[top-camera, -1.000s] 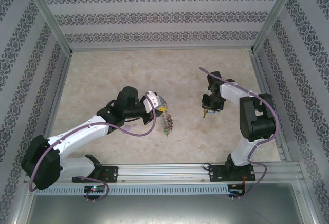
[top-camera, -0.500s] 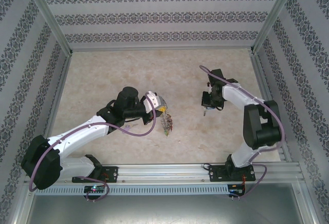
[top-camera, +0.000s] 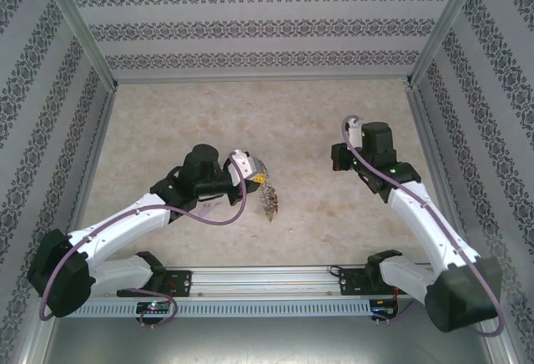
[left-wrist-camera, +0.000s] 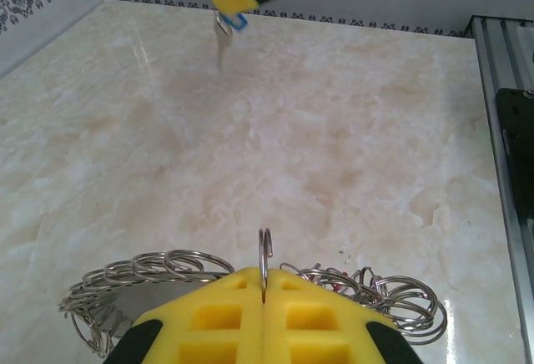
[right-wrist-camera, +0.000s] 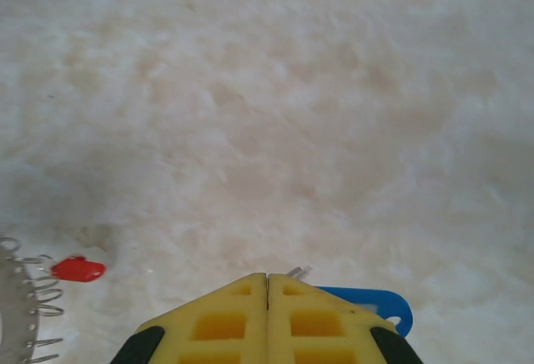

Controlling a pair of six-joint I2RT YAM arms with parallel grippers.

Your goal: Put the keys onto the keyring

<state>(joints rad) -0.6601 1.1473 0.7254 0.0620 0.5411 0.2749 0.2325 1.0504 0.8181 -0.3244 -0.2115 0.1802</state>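
Since a second ago the right arm has swung its elbow down toward the near rail. The right gripper [top-camera: 338,158] now sits slightly farther back, while the left gripper [top-camera: 261,179] has barely shifted. The left wrist view shows closed pads pinching one loop of the keyring [left-wrist-camera: 158,268], with the blue key [left-wrist-camera: 232,22] dangling beyond. The right wrist view shows jaws clamped on that key, with a red key [right-wrist-camera: 77,269] beside the ring's rim.

the left arm [top-camera: 125,222] is stretched forward and inward from its base, the wrist angled down; the left gripper [top-camera: 260,179] is held closed (yellow pads pressed flat together); the right arm [top-camera: 421,214] is swung out to the right, then extended forward; the right gripper [top-camera: 338,157] is closed likewise, pointed inward.
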